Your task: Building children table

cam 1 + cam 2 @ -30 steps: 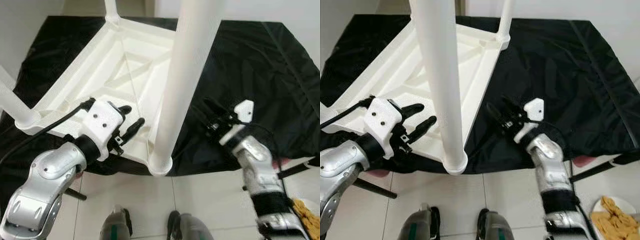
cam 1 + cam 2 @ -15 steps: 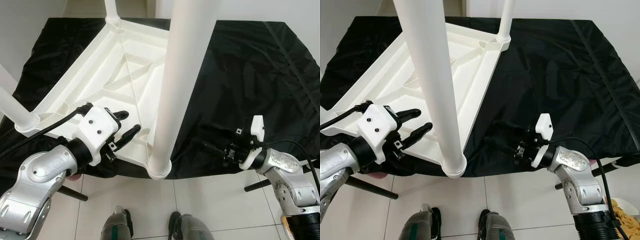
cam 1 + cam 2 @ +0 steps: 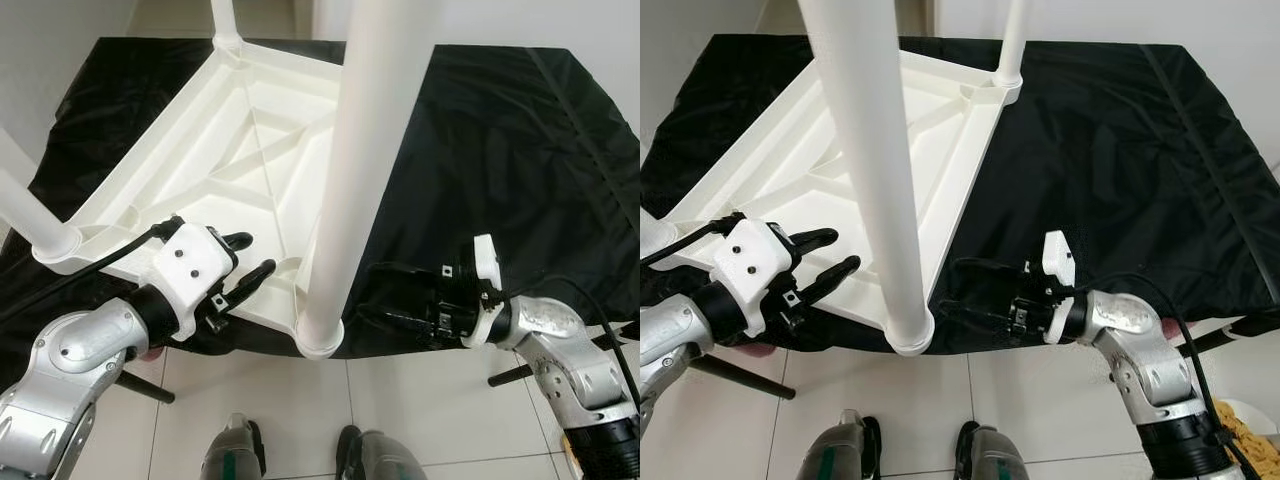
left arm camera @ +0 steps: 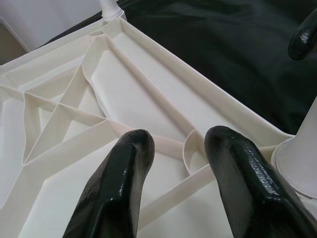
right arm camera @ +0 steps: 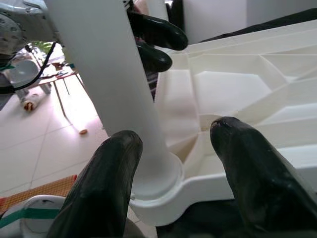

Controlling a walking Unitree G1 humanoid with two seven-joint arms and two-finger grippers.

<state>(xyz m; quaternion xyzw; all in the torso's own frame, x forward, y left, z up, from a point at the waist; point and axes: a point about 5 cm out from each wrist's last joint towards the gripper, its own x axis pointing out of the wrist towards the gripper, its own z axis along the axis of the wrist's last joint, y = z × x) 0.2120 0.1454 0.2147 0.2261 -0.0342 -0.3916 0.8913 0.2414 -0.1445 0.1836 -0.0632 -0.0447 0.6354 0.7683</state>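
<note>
The white children's table [image 3: 250,130] lies upside down on a black cloth, its legs pointing up. The nearest leg [image 3: 350,150] stands in the front corner socket [image 3: 320,340]. My left gripper [image 3: 255,253] is open just above the table's front rim, left of that leg. In the left wrist view, the left gripper [image 4: 181,136] looks onto the ribbed underside and a small round socket [image 4: 195,158]. My right gripper [image 3: 372,292] is open and points left at the leg's base, a little short of it. The right wrist view shows the right gripper [image 5: 176,131] facing the leg [image 5: 109,74].
The black cloth [image 3: 500,130] spreads wide to the table's right. Two other legs rise at the far corner [image 3: 222,20] and the left corner [image 3: 25,215]. White tiled floor [image 3: 420,420] and my feet [image 3: 235,450] lie below. A crumpled yellow cloth [image 3: 1240,420] sits at the lower right.
My right gripper has swung down and leftward, from pointing up over the cloth to pointing at the base of the front leg. The left gripper has dropped slightly by the front rim.
</note>
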